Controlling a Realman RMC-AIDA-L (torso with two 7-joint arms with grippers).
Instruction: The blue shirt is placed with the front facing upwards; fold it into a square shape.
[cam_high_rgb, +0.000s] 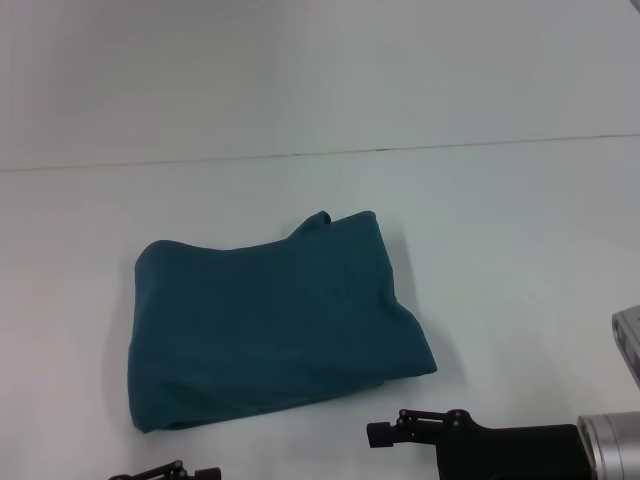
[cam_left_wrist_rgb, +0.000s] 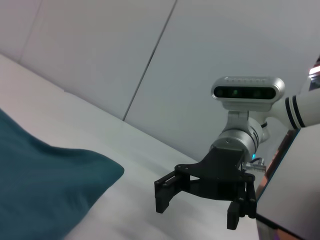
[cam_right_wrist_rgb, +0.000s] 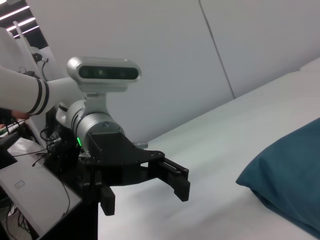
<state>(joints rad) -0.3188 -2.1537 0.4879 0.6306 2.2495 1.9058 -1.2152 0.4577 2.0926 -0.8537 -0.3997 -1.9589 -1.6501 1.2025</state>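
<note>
Jaws spread on both: right gripper (cam_left_wrist_rgb: 200, 202) and left gripper (cam_right_wrist_rgb: 145, 187), each near the shirt (cam_high_rgb: 270, 320); you should square its rumpled edges

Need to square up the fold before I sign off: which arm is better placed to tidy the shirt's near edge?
Probably the left. Its claw sits just below the blue shirt's near-left corner, where the edge looks uneven. The right claw is open and also near, but off the near-right corner.
</note>
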